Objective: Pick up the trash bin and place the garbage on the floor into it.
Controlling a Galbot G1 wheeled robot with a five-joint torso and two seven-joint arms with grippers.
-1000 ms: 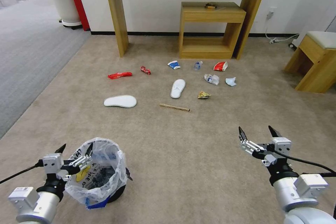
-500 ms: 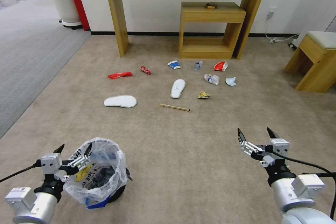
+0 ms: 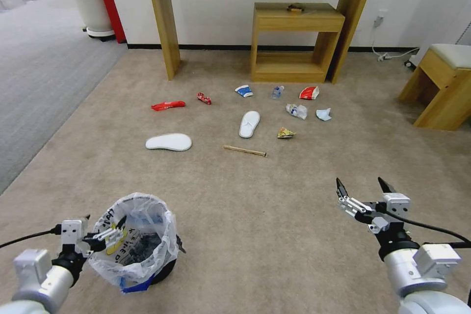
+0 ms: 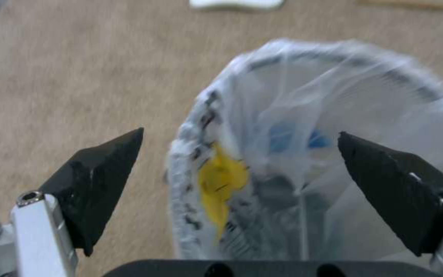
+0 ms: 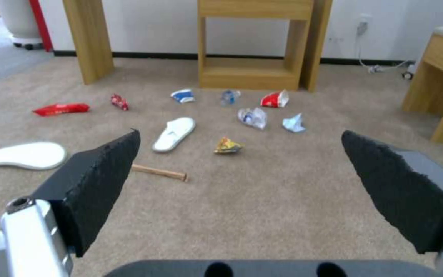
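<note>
The left gripper's (image 3: 102, 226) fingers (image 4: 98, 181) are standing wide apart, straddling the near rim of the trash bin (image 3: 140, 240) without gripping it; one is hanging outside the bag, the other over its mouth. The bin is sitting on the floor (image 3: 255, 216) near its front left corner. The right gripper (image 3: 362, 187) is hovering wide open and empty above bare carpet, facing the garbage (image 3: 249, 123) scattered mid-floor.

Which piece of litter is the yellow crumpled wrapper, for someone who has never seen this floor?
Start at the small wooden shelf unit against the wall and come forward across the beige carpet past the row of litter. The yellow crumpled wrapper lies just right of the upright white slipper, nearer the robot than the clear crumpled wrapper. It is the only yellow piece.
</note>
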